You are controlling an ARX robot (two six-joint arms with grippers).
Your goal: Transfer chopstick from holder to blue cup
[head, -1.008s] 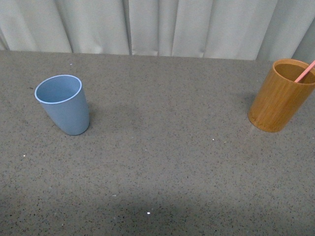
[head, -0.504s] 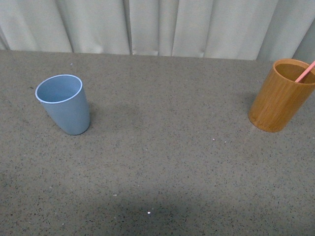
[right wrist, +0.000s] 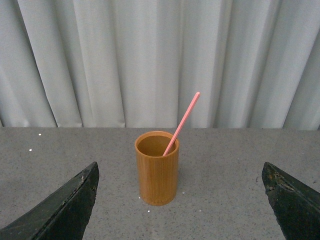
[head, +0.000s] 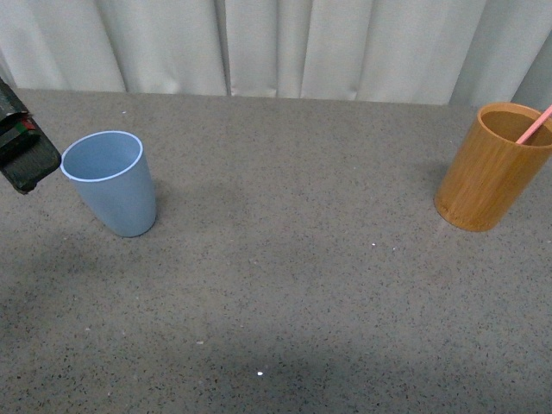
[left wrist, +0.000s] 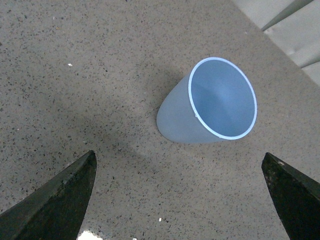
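The blue cup (head: 112,182) stands upright and empty at the left of the table; it also shows in the left wrist view (left wrist: 212,107). The bamboo holder (head: 490,167) stands at the far right, with the salmon-pink chopstick (head: 535,127) leaning out of it; both show in the right wrist view, holder (right wrist: 157,168) and chopstick (right wrist: 182,123). My left gripper (left wrist: 180,200) is open and empty, above the table just short of the cup; part of it shows at the left edge of the front view (head: 21,148). My right gripper (right wrist: 180,205) is open and empty, well short of the holder.
The grey speckled table (head: 293,259) ends at a white curtain (head: 285,47) along the back. The cup and the holder stand far apart.
The left arm has come into the front view at the left edge, beside the blue cup. The cup, the holder and the chopstick have not moved.
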